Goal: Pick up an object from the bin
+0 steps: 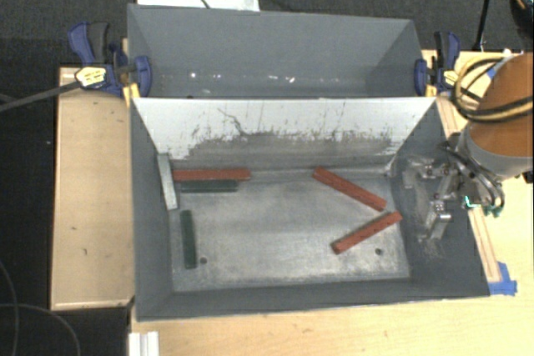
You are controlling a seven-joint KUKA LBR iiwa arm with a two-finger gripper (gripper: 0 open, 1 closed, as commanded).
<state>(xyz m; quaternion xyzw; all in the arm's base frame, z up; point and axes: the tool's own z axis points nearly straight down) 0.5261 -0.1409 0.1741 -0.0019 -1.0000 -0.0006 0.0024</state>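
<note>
Hanging above the right sloped wall of the grey bin, the hand is near the raised end of a tilted red bar; whether it is spread or closed, I cannot tell. A second red bar lies just behind.

The end effector hangs low beneath the orange-covered wrist.

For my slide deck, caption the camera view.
Gripper above the grey bin's right wall, near a red bar; green bar at left.
</note>
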